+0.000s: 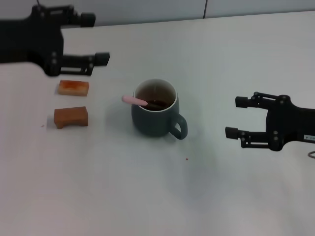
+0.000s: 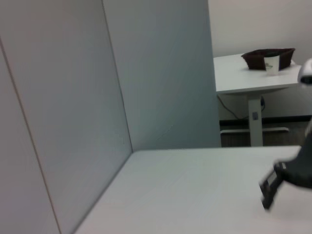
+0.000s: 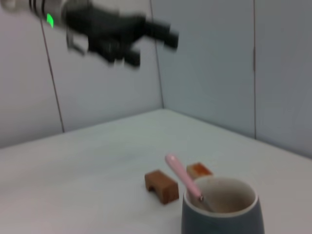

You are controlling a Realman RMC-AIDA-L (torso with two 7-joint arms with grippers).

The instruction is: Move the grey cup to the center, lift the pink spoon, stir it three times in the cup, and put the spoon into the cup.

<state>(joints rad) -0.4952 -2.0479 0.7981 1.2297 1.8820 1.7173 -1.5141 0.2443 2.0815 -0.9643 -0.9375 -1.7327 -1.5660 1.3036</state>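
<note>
From my remote station, far left in the head view: the left gripper (image 1: 101, 37) hangs above the table's (image 1: 147, 196) back corner, its two fingers spread wide and holding nothing; just below it sit two orange-brown wooden blocks (image 1: 74, 87), one behind the other, well apart from the mug. At centre, the grey cup (image 1: 156, 114) stands upright with its handle turned toward the robot's right, dark liquid inside; the pink spoon (image 1: 135, 100) rests in it, bowl sunk in the drink, pink handle leaning over the rim toward the blocks; the right wrist view shows the same lean, handle (image 3: 181, 176) propped on the cup's (image 3: 222, 214) edge. At right, the right gripper (image 1: 235, 117) hovers low beside the cup, near but not touching, its fingers parted wide and pointing at the handle side, gripping nothing.

I judge the task still unfinished: cup centred, spoon already lying in the cup, both pincers free of the work. The next move, as I read it, calls for lowering the left gripper over the blocks and bringing the right one closer to the cup without brushing the mug's handle or the jutting spoon; a nudge to either could tip the spoon out or slop the liquid.
</note>
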